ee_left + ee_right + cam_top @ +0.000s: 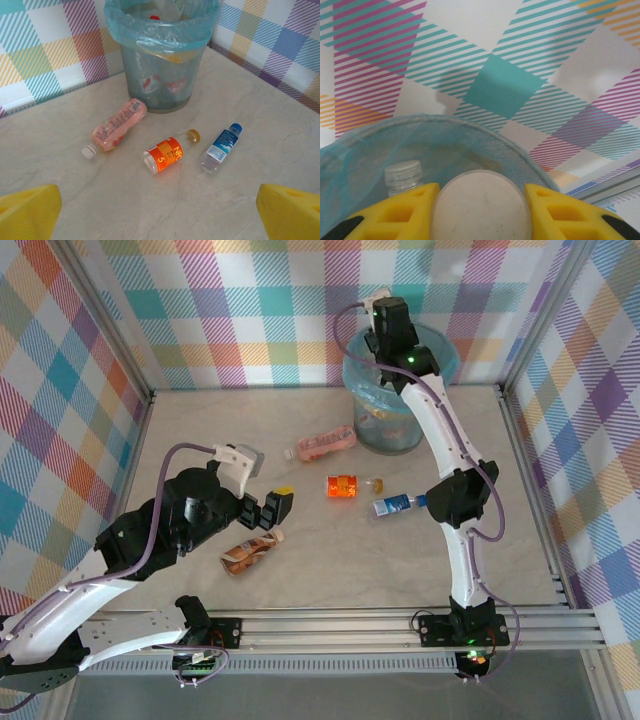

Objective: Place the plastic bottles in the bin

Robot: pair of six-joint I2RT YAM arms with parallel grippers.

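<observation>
On your far left a plaid wall panel (pixel 60 370) meets the back wall (pixel 250 310) at a slanted metal post (pixel 105 325). A pale, marbled counter (pixel 330 570) runs out from them, with an aluminium rail (pixel 330 624) along its near edge.

Your left claw (pixel 272 508) hangs high over the left-centre of the counter. Its yellow fingers (pixel 27 212) are spread as wide as they go and have nothing between them. Just below it in the top view, a brown-label bottle (pixel 250 552) lies on its side.

Further right and towards the back, a pink bottle (pixel 119 125) lies tilted with its white cap pointing away from the bin. Near it sits an orange-label bottle (pixel 164 156) with a gold cap (pixel 192 136). Beside that lies a clear bottle with a blue cap and blue label (pixel 220 147). None of these three touch each other, and all lie on the counter in front of the bin.

The bin (pixel 160 75) stands at the back, close to the back wall. A light blue bag (pixel 165 30) is folded over its rim, and red-labelled bottles (pixel 170 87) show dimly through its side.

Your right claw (pixel 480 215) is held above the bin's mouth. Its yellow fingers (pixel 405 212) are closed on a pale bottle (pixel 480 200), seen end-on as a whitish round disc. Below it, a clear-capped bottle (pixel 404 176) stands up inside the bag.

Past the bin, the right plaid wall (pixel 600 390) closes the space.
</observation>
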